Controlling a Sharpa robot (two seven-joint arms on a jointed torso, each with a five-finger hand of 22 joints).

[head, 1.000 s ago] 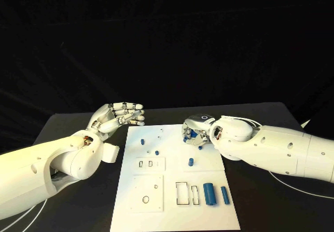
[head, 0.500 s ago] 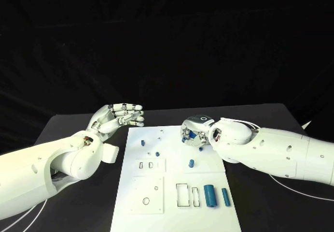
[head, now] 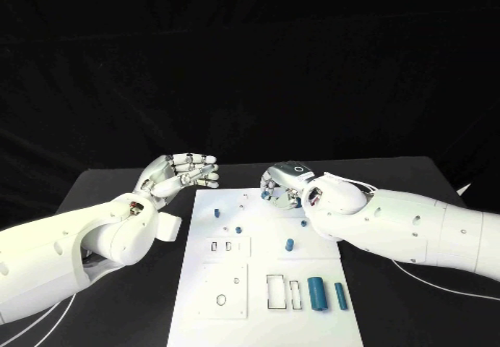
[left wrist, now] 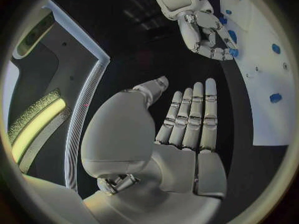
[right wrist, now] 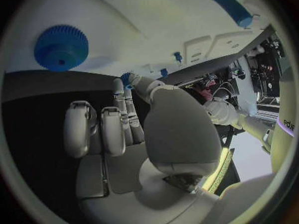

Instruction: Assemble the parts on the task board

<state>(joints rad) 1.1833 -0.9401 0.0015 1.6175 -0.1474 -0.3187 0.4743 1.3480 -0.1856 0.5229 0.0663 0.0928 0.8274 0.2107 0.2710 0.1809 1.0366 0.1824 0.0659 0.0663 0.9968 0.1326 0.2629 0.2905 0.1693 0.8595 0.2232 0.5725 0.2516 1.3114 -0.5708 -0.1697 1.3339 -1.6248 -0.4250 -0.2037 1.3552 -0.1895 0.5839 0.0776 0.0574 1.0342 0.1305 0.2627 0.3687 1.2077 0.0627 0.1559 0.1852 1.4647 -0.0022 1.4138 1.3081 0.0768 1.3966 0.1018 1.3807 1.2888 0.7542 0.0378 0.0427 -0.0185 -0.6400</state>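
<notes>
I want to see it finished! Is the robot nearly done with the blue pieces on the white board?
Not yet. A few small pegs already stand in the task board. The right hand seems to pinch a small blue part over the board's far end; the left hand is open beside it. Two blue cylinders lie loose beside an empty slot.

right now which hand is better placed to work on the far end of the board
Right, likely. The right hand hangs over the board's far end and pinches a small blue part at its fingertips. The left hand is off the board's left edge, holding nothing.
</notes>
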